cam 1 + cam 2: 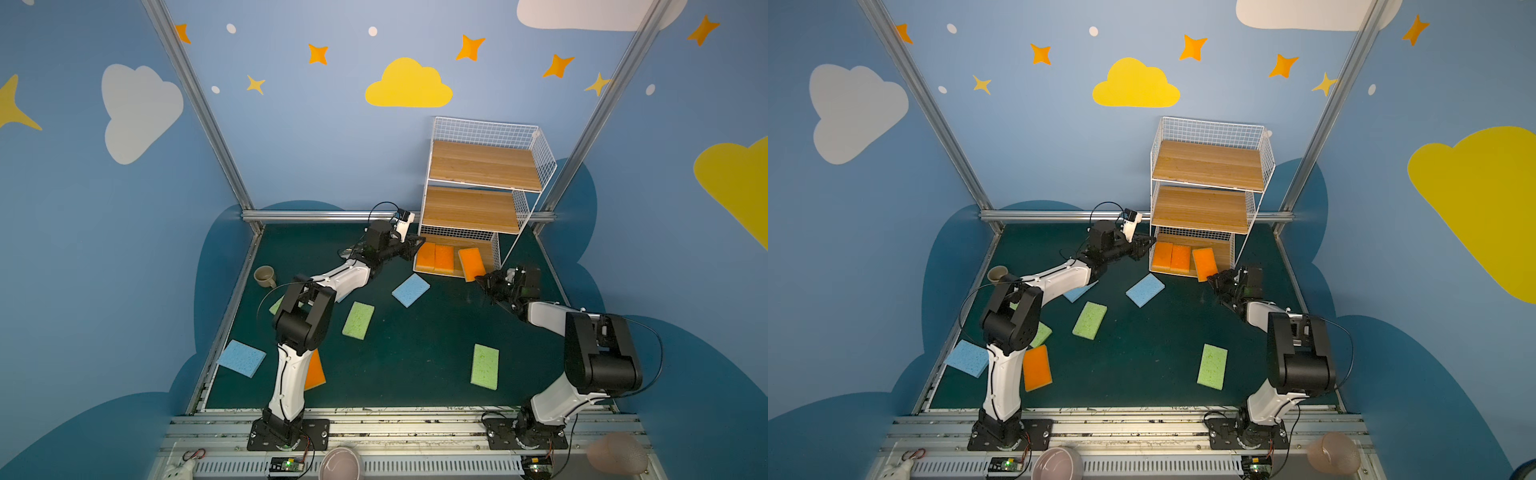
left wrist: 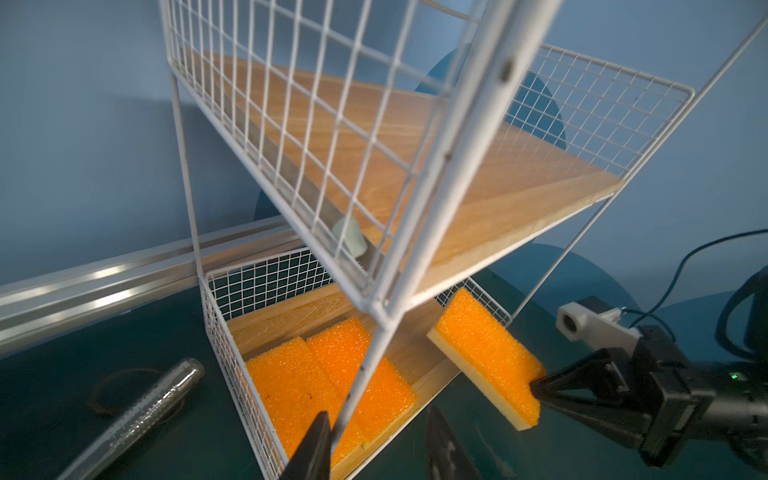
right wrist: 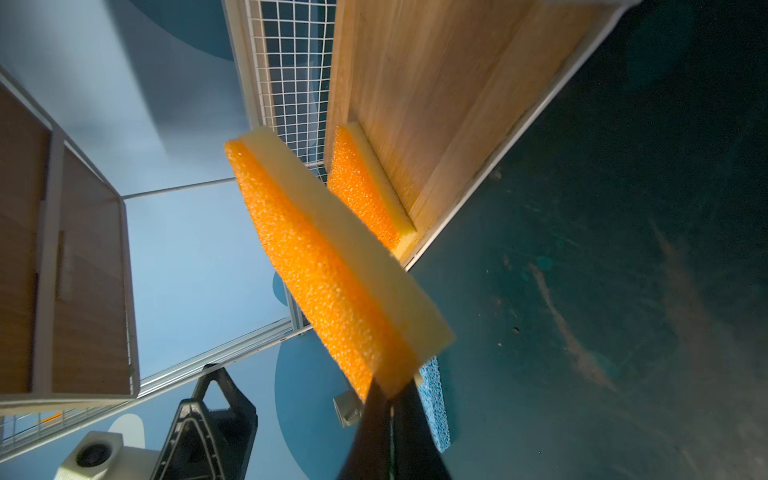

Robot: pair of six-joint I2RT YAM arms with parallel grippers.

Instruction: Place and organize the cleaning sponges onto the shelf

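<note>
The white wire shelf [image 1: 484, 166] [image 1: 1208, 164] stands at the back right. Two orange sponges [image 1: 425, 256] [image 1: 444, 258] lie flat on its bottom board. My right gripper [image 1: 482, 279] [image 3: 390, 399] is shut on the corner of a third orange sponge [image 1: 470, 262] [image 3: 332, 266] [image 2: 486, 353], tilted over that board's front right edge. My left gripper [image 1: 417, 242] [image 2: 380, 444] is open and empty at the bottom tier's left front corner, by the white post. Loose on the mat lie blue sponges [image 1: 410, 289] [image 1: 241, 358], green sponges [image 1: 358, 320] [image 1: 485, 365] and an orange sponge [image 1: 316, 370] half under the left arm.
A beige mug [image 1: 264, 276] stands at the mat's left edge. A glass tube [image 2: 137, 419] and a rubber band [image 2: 104, 395] lie left of the shelf. A pink bowl [image 1: 340, 463] sits on the front rail. The two upper boards hold no sponges.
</note>
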